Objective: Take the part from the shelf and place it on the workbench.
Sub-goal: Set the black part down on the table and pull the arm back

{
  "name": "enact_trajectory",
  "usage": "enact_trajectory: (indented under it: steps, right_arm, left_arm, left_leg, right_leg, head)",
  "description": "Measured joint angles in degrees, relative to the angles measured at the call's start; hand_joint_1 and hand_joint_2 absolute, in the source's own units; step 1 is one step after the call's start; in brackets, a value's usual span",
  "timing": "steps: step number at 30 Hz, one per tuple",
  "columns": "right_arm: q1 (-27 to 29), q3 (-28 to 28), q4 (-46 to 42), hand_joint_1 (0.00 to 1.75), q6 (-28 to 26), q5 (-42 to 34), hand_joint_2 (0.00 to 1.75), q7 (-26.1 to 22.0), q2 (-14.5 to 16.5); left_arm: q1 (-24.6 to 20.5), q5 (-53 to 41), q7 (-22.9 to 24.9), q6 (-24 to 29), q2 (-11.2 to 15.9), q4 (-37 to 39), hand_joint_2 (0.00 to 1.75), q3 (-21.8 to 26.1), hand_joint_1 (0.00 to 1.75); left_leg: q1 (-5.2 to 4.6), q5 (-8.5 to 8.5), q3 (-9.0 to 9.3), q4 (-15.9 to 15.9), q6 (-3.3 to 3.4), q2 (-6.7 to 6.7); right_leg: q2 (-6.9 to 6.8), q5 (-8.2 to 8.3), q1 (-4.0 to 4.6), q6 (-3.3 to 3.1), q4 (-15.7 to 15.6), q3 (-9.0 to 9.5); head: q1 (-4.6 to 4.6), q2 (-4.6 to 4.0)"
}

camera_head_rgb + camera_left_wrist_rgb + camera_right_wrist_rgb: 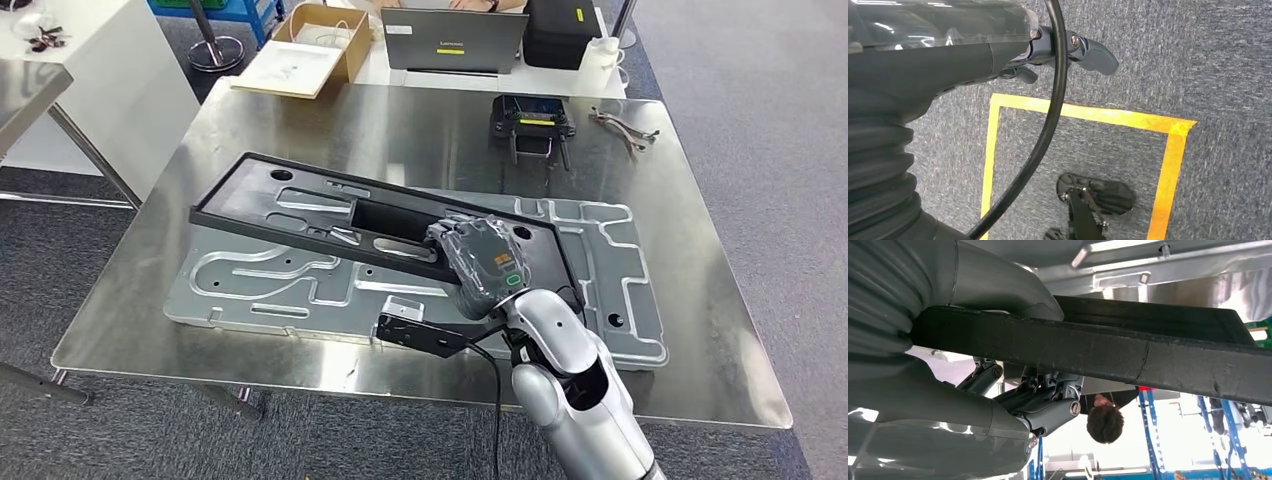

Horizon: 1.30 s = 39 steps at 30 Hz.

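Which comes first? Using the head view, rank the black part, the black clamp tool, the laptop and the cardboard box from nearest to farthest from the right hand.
1. Black part, gripped by the right hand.
2. Clamp tool, on the table's far side.
3. Laptop, beyond the far edge.
4. Cardboard box, far left.

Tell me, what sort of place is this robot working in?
Probably a workshop or robot test lab: a steel workbench carries a stamped metal panel, the right hand holds a black part, and a Lenovo laptop sits behind it.
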Motion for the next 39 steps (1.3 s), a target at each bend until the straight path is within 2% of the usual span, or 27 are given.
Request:
enact_trajectory:
  steps: [1,2,3,4,5,9,13,15,19,23,31,35,39]
  right_arm:
    - [0.0,0.0,0.0,1.75,0.0,0.0,1.75,0.0,-0.1]
    - [0.0,0.0,0.0,1.75,0.0,0.0,1.75,0.0,-0.1]
    - [0.0,0.0,0.0,1.75,0.0,0.0,1.75,0.0,-0.1]
    - [-0.1,0.0,0.0,1.75,0.0,0.0,1.75,0.0,-0.1]
    - [-0.1,0.0,0.1,1.75,0.0,0.0,1.75,0.0,-0.1]
    - [-0.2,0.0,0.1,1.75,0.0,0.1,1.75,0.0,-0.1]
    - [-0.4,0.0,0.3,1.75,0.0,-0.2,1.75,-0.1,-0.1]
    - [-0.4,0.0,0.4,1.75,0.0,-0.3,1.75,-0.2,-0.1]
    - [-0.4,0.0,0.4,0.00,0.0,-0.6,0.00,-0.3,-0.1]
    - [-0.4,0.0,0.5,0.00,0.0,-0.9,0.00,-0.6,-0.1]
    - [-0.5,0.0,0.6,0.00,0.0,-1.0,0.00,-0.7,-0.1]
    - [-0.5,0.0,0.6,0.00,0.0,-1.4,0.00,-0.9,-0.1]
    - [-0.8,0.0,1.0,0.00,0.0,-2.1,0.00,-1.2,-0.1]
  left_arm:
    - [0.0,0.0,0.0,-0.1,0.0,0.0,1.75,0.0,0.00]
    - [0.0,0.0,0.0,-0.2,0.0,0.0,1.75,0.0,0.00]
    - [0.0,0.0,0.0,-0.2,0.0,0.0,1.75,0.0,0.00]
    - [0.0,0.1,0.0,-0.3,-0.1,0.0,1.75,0.0,0.00]
    - [-0.1,0.1,0.0,-0.3,-0.1,0.0,1.75,0.0,0.00]
    - [-0.2,0.6,-0.3,-0.8,-0.1,0.0,1.75,0.0,0.00]
    - [-0.3,1.7,-1.3,-2.1,-0.1,0.0,1.75,0.2,0.00]
    - [-0.2,1.9,-1.5,-2.3,0.0,0.0,1.75,0.3,0.00]
    - [-0.1,2.1,-1.2,-2.8,0.0,0.0,1.75,0.4,0.00]
    - [0.0,2.8,0.2,-3.7,-0.1,0.0,1.75,0.8,0.00]
    - [0.1,2.9,0.5,-4.0,-0.1,0.0,1.75,1.5,0.00]
    - [0.1,3.1,1.0,-4.5,-0.1,0.0,0.00,1.6,0.00]
    - [0.1,3.4,1.0,-5.4,-0.1,0.0,0.00,1.6,0.00]
  left_leg:
    - [0.01,-0.43,0.60,0.0,-0.09,-0.04]
    - [0.01,-0.93,1.28,0.1,-0.24,-0.09]
    - [-0.05,-1.44,1.85,0.1,-0.47,-0.13]
    - [-0.14,-1.92,2.22,0.2,-0.81,-0.18]
    - [-0.23,-2.28,2.40,0.3,-1.16,-0.20]
    - [-0.08,-2.77,2.84,0.2,-2.33,-0.06]
    - [-0.13,-2.31,3.55,0.3,-1.69,-0.06]
    - [-0.10,-2.32,3.65,0.1,-1.65,-0.04]
    - [0.03,-2.88,4.01,-0.6,-1.75,0.05]
    - [0.14,-3.28,4.29,-1.2,-2.21,0.10]
    - [0.01,-3.26,4.39,-1.1,-2.26,0.10]
    - [-0.07,-3.26,4.44,-1.1,-2.26,0.10]
    - [-0.12,-3.27,4.49,-1.0,-2.25,0.10]
  right_leg:
    - [-0.04,2.33,-0.15,0.07,-1.8,0.15]
    - [-0.10,5.31,-0.28,0.05,-5.4,1.26]
    - [-0.17,7.48,-0.29,-0.09,-9.0,2.66]
    - [-0.21,8.69,-0.22,-0.33,-12.2,3.95]
    - [-0.24,9.02,-0.10,-0.63,-14.0,4.74]
    - [-0.02,8.06,0.15,-1.92,-15.3,5.71]
    - [0.04,7.60,0.21,-2.14,-15.6,6.60]
    - [0.05,7.38,0.31,-2.40,-15.5,6.59]
    - [-0.01,7.19,0.57,-2.64,-15.4,6.46]
    - [-0.13,7.14,0.67,-2.70,-15.3,6.43]
    - [-0.21,7.20,0.53,-2.61,-15.3,6.77]
    - [-0.21,7.24,0.43,-2.55,-15.4,6.82]
    - [-0.22,7.25,0.39,-2.53,-15.4,6.85]
  head:
    - [0.00,0.00]
    - [0.00,0.00]
    - [0.01,0.00]
    - [0.00,0.00]
    - [0.00,0.00]
    - [0.00,0.00]
    - [-0.01,0.00]
    - [-0.01,0.00]
    - [-0.02,0.00]
    - [-0.01,0.00]
    - [0.00,0.00]
    - [0.00,0.00]
    - [0.00,0.00]
